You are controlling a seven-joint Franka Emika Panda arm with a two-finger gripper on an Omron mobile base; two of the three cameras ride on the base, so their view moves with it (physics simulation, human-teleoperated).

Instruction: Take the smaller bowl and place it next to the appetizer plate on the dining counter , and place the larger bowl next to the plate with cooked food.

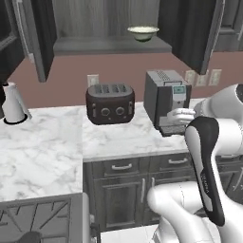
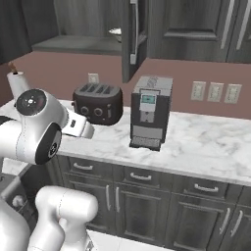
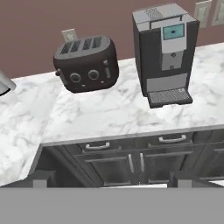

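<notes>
On the marble worktop (image 1: 42, 152), going left to right in the left base view, a white kettle (image 1: 13, 104) stands at the far left, then a dark four-slot toaster (image 1: 110, 103), then a grey coffee machine (image 1: 166, 100). Above them, in the open wall cabinet (image 1: 111, 45), the smaller bowl (image 1: 143, 32) sits upright on the shelf, roughly over the gap between toaster and coffee machine; what seems to be its pale rim peeks past the cabinet door (image 2: 132, 39) in the right base view. The gripper (image 3: 109, 180) faces the counter front with its jaws spread wide apart, holding nothing.
</notes>
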